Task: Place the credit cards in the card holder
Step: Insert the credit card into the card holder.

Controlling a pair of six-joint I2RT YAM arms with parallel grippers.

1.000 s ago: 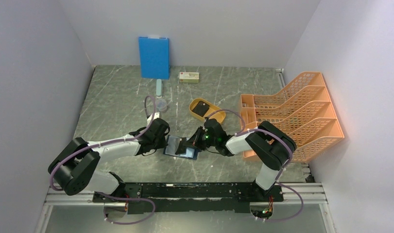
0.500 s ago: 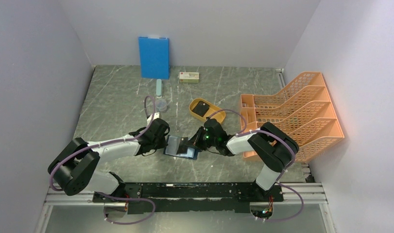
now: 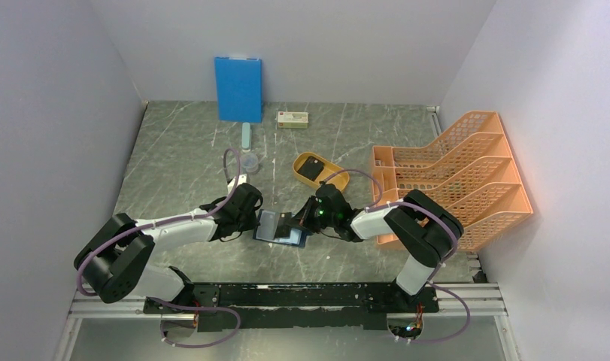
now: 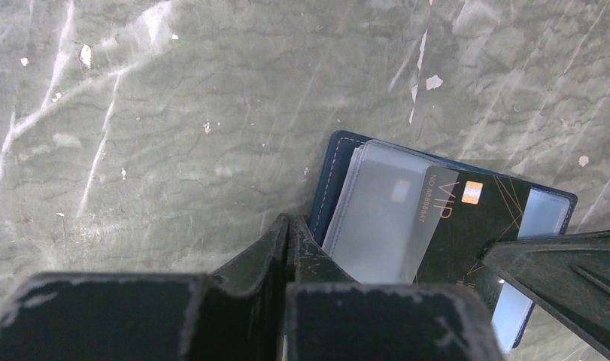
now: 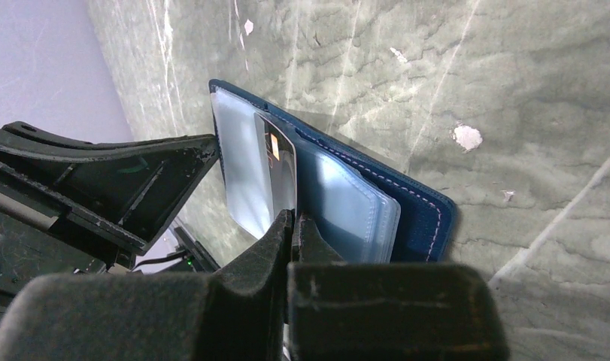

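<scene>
**Desk:** What's on your screens, biggest first?

**Operator:** I see the grey marbled table. The card holder lies open and flat on it, so I place everything else from that. The orange file rack stands well to the right of the card holder. The blue board leans on the back wall, far beyond the card holder.

**Desk:** And your grippers?

**Operator:** My left gripper sits at the card holder's left edge with its fingers pressed tight together. The tips are right at the navy cover. I cannot tell whether they pinch it, press it or only stand beside it. My right gripper reaches in from the card holder's right side. It is clamped on the credit card.

**Desk:** Smaller things?

**Operator:** The yellow tray is just beyond the card holder, a little to the right, with a dark flat thing lying in it. A small white box is much farther beyond the card holder, near the back wall.

**Desk:** Where exactly is the card?

**Operator:** It is black, with a gold chip and "VIP" printed on it, and it lies over the card holder's pale blue inside. Its left end is tucked under a clear sleeve of the card holder, and I read the lettering through the plastic. The chip end lies outside the sleeve, toward my right gripper.
</scene>
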